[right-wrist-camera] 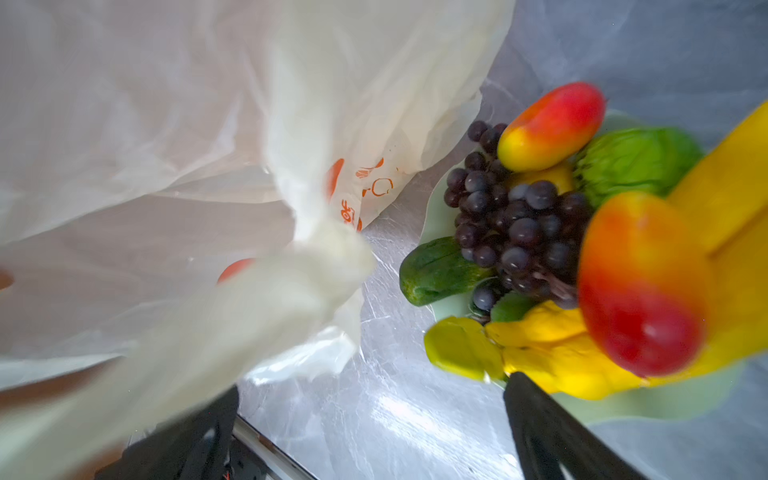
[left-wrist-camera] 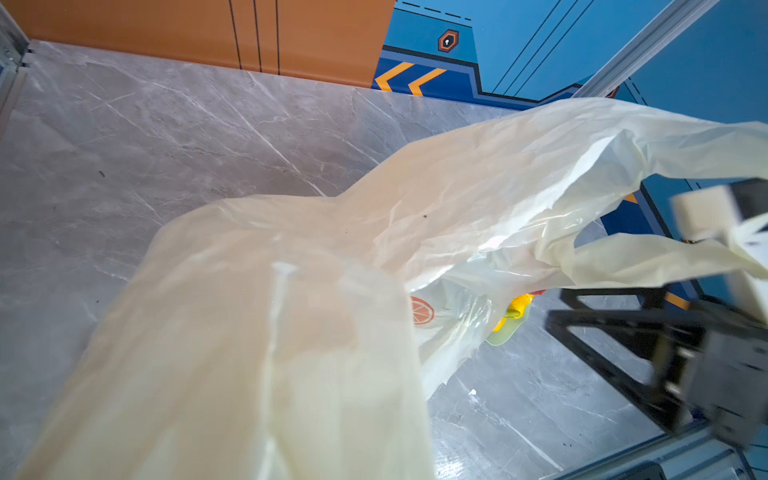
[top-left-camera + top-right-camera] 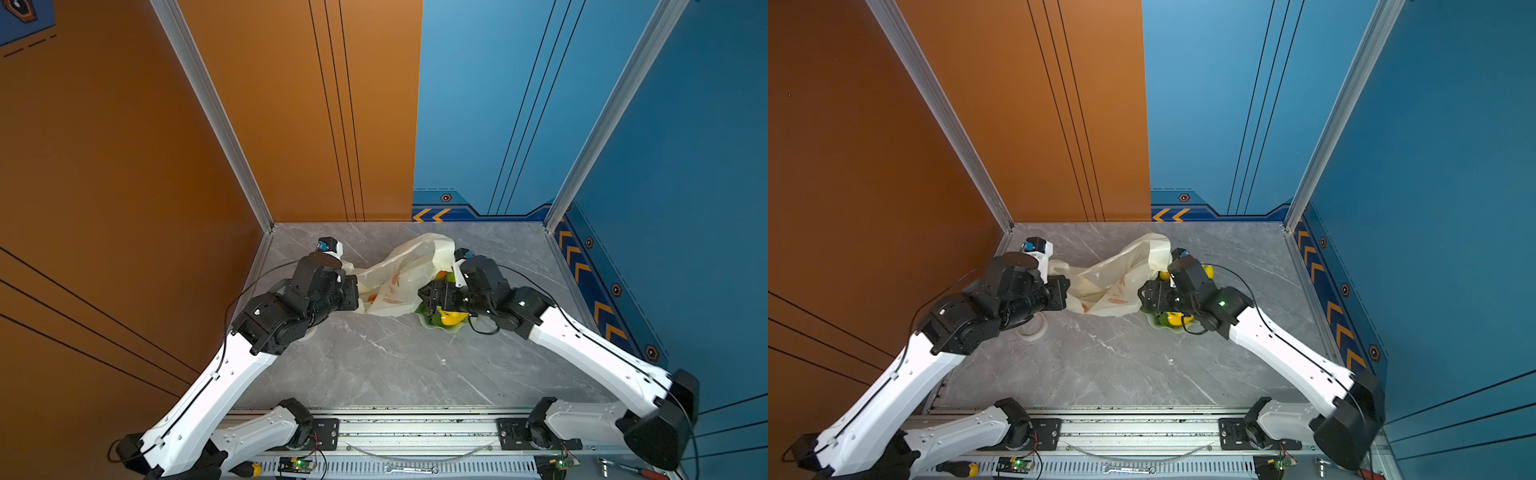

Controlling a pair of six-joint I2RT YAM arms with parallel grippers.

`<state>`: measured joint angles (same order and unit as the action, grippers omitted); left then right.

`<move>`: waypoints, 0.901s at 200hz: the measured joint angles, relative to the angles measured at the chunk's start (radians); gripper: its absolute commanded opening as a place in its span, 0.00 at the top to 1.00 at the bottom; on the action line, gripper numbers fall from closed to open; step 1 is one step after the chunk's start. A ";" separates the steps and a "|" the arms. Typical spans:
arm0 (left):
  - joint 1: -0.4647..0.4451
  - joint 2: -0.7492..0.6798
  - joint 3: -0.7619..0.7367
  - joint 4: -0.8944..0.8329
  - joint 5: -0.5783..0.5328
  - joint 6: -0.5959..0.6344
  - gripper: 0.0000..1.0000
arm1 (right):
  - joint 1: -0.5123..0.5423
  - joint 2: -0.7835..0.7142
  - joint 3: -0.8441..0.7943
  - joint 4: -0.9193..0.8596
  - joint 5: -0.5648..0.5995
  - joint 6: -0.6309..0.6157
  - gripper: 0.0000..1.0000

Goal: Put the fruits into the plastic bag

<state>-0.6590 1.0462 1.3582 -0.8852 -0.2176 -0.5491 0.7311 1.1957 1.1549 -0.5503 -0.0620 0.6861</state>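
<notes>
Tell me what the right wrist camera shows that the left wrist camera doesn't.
Only the right wrist view shows the fruit pile up close: grapes, mangoes, a cucumber and a round green fruit. Only the left wrist view shows the orange and blue back wall with its yellow arrows. Both show the plastic bag, the grey table, the yellow bananas, the pale green dish and the right gripper, its jaws wide apart.
</notes>
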 measured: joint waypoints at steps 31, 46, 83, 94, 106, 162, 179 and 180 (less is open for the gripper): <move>-0.014 0.028 0.011 0.008 -0.006 0.001 1.00 | 0.005 -0.113 0.058 -0.139 0.043 0.002 0.00; -0.015 0.029 0.017 0.014 -0.007 0.003 1.00 | 0.009 -0.118 0.116 -0.204 0.067 0.002 0.00; -0.016 0.029 0.030 0.032 -0.007 0.003 1.00 | 0.010 -0.053 0.275 -0.304 0.077 -0.009 0.00; -0.016 0.029 0.030 0.036 -0.007 0.003 1.00 | 0.010 -0.014 0.307 -0.323 0.082 -0.014 0.00; -0.016 0.029 0.030 0.043 -0.007 0.003 1.00 | 0.010 0.028 0.316 -0.345 0.092 -0.021 0.00; -0.015 0.014 0.017 0.067 -0.006 0.003 1.00 | -0.023 0.125 0.290 -0.415 0.120 -0.108 0.03; -0.011 0.014 0.017 0.067 -0.002 0.003 1.00 | -0.023 0.130 0.265 -0.413 0.119 -0.125 0.05; -0.010 0.014 0.017 0.067 -0.002 0.003 1.00 | -0.023 0.131 0.264 -0.412 0.119 -0.127 0.06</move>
<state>-0.6693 1.0603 1.3750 -0.8181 -0.2195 -0.5461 0.7086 1.3270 1.4185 -0.9627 0.0574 0.5594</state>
